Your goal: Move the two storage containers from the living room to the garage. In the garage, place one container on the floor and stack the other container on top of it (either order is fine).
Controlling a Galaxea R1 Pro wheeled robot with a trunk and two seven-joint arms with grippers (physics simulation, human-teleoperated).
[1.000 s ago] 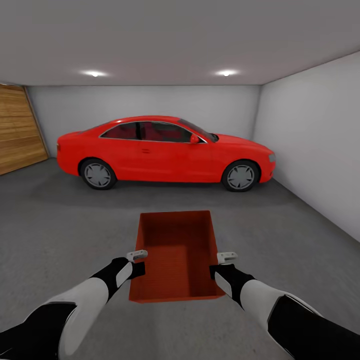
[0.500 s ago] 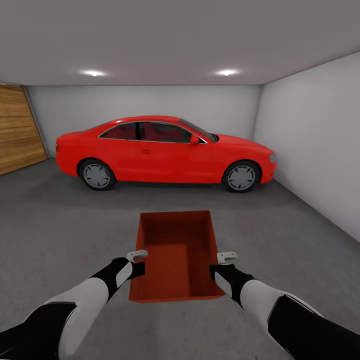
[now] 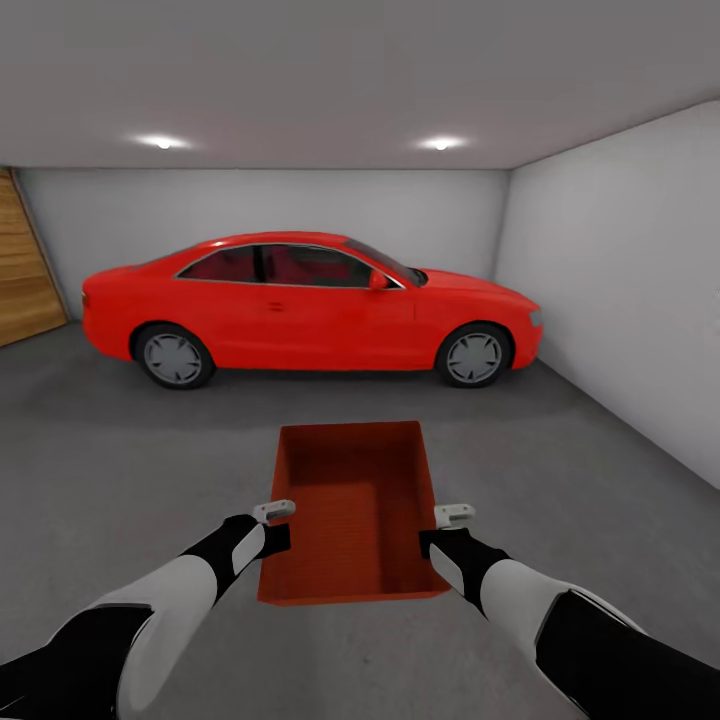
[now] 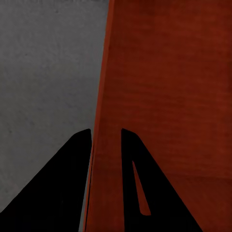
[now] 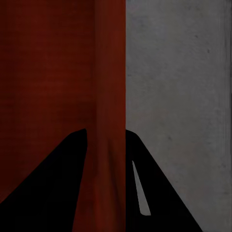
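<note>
One orange-red storage container (image 3: 352,515) carried over the garage's dark grey concrete floor (image 3: 120,450) before a red car (image 3: 310,305), left gripper (image 3: 276,525) clamped on its left wall, right gripper (image 3: 444,530) on its right wall.

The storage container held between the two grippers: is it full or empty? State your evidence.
Empty. The head view looks into the open top of the storage container and shows only its bare ribbed bottom and inner walls.
</note>
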